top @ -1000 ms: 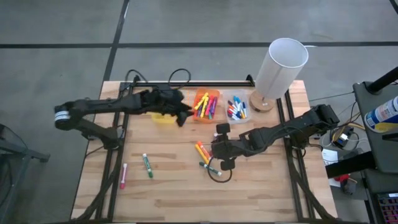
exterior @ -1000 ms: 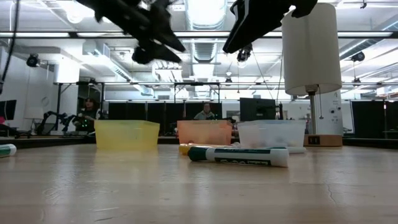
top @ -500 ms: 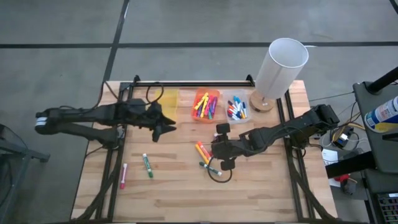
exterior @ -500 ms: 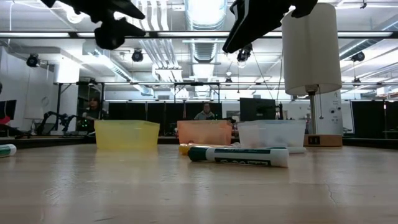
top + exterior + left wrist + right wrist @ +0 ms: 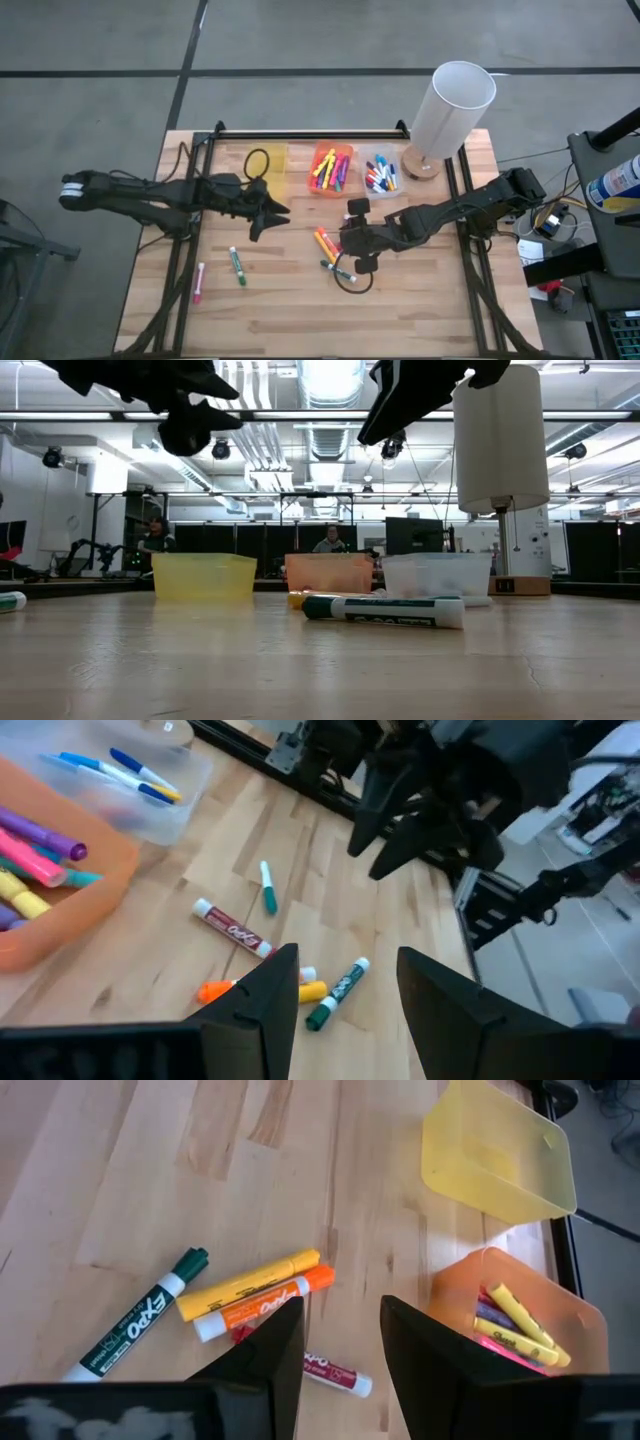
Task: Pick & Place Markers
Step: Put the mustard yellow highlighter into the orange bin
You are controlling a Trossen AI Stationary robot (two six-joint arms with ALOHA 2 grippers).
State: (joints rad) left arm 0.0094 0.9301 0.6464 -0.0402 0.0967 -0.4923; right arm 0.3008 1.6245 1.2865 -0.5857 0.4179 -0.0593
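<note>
Both hands gape empty above the wooden table (image 5: 300, 310) strewn with markers (image 5: 237, 265)

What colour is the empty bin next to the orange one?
Yellow bin, translucent; the right wrist view shows it best.

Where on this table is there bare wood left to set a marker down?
Free: the wide front strip of the table, and the patch between the green marker and the loose cluster. Crowded: the back row with the yellow bin, orange bin, clear bin and white cylinder.
</note>
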